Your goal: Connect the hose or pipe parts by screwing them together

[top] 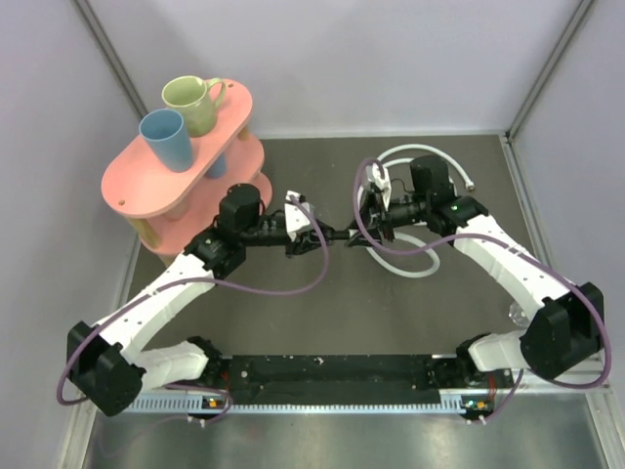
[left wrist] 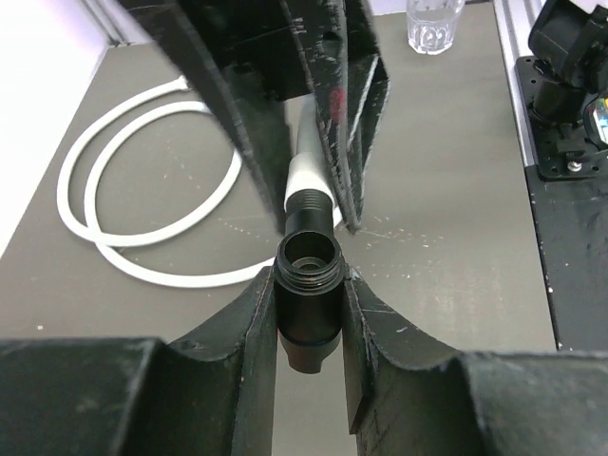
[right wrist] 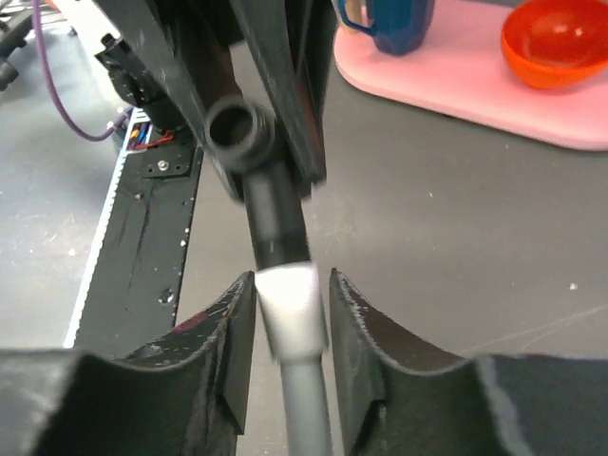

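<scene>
A small black connector (left wrist: 307, 304) sits at the centre of the scene, held off the dark tabletop (top: 391, 322) near its middle. One open threaded port faces the left wrist camera. The left end effector (left wrist: 307, 275) is clamped on the connector's body, one finger pressed to each side. Meeting another port of the connector in a straight line is the white end fitting (right wrist: 290, 323) of a long thin white hose (left wrist: 204, 280). The right end effector (right wrist: 293, 285) comes in from the opposite side with its fingers flanking that fitting. The view is blurred, so I cannot tell whether they grip it or stand just off it. The rest of the hose lies in loose loops on the tabletop beneath and behind the right arm. At the far left of the tabletop stands a pink two-tier stand (top: 146, 186). A green mug (top: 195, 103) and a blue cup (top: 166, 139) rest on its top level, and an orange bowl (right wrist: 556, 43) sits on its lower level. A clear glass (left wrist: 435, 24) stands near the right edge of the tabletop.
</scene>
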`<action>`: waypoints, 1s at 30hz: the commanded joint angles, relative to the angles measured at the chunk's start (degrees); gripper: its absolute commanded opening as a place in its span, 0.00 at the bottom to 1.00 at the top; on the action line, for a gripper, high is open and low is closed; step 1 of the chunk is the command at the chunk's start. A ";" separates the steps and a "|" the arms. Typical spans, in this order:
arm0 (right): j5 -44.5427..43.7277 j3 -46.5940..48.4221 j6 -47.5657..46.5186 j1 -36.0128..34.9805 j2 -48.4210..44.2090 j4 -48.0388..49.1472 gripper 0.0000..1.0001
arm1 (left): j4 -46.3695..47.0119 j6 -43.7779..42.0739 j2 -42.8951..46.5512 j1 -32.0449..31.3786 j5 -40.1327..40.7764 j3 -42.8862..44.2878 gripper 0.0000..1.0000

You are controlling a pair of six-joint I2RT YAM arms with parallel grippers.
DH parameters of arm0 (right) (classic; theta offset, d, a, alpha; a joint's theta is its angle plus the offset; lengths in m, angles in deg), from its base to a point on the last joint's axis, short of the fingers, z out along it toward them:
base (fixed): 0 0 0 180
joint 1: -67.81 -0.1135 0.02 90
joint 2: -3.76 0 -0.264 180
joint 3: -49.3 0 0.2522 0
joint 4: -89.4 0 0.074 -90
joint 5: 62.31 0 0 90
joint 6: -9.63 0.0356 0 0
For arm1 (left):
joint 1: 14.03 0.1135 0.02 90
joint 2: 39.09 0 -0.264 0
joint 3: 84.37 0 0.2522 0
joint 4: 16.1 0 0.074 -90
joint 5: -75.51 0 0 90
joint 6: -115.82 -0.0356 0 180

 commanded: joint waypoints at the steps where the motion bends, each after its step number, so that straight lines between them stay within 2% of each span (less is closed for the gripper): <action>1: 0.34 5.63 6.16 -1.60 -1.66 7.37 0.44 | 2.55 -4.79 -0.44 -3.73 2.60 -0.64 0.00; 2: -1.93 5.01 5.71 -1.52 -2.72 7.37 0.62 | 3.08 -3.28 -0.27 -3.73 3.14 -0.99 0.00; 3: -3.26 3.44 4.58 -1.51 -3.94 7.54 0.68 | 3.35 -2.05 -0.27 -3.73 3.84 -1.08 0.00; 6: -7.48 -0.69 0.63 -1.60 -9.66 8.07 0.74 | 5.44 6.12 -0.79 -3.29 9.63 -1.35 0.00; 7: -9.41 -1.57 -0.08 -1.52 -12.37 7.98 0.75 | 5.98 11.27 -0.71 -2.85 11.04 -1.52 0.00; 9: -16.78 -4.21 -2.80 -1.60 -15.02 8.51 0.76 | 8.00 17.36 -0.45 -2.15 12.72 -1.70 0.00; 10: -20.47 -5.18 -3.77 -1.60 -17.82 8.86 0.76 | 8.01 24.00 -0.53 -1.36 13.33 -1.09 0.00; 12: -21.55 -8.34 -8.67 -1.60 -20.64 9.73 0.77 | 6.09 33.76 -0.97 -0.74 15.53 0.57 0.00; 14: -22.00 -12.28 -11.24 -1.78 -24.50 12.19 0.76 | 1.27 38.90 -3.07 0.31 13.62 6.01 0.00; 15: -22.17 -13.78 -12.99 -1.87 -25.83 14.12 0.76 | -3.20 41.88 -3.95 0.57 12.65 8.04 0.00; 18: -28.13 -21.78 -16.06 -4.23 -30.84 27.12 0.76 | -6.32 48.29 -5.37 1.45 8.61 12.27 0.00; 19: -31.80 -23.54 -17.22 -5.98 -31.81 32.97 0.77 | -5.80 50.59 -5.02 1.63 7.29 11.84 0.00; 24: -34.74 -29.79 -25.82 -8.54 -32.61 41.80 0.76 | 0.09 69.45 -3.08 3.30 1.48 9.64 0.00; 26: -39.64 -31.19 -27.68 -11.69 -32.08 46.45 0.75 | 2.11 73.97 -2.64 3.65 -0.54 8.50 0.00; 30: -45.19 -30.68 -34.27 -16.27 -30.42 46.92 0.71 | 6.31 85.11 -1.59 4.97 -2.04 5.17 0.00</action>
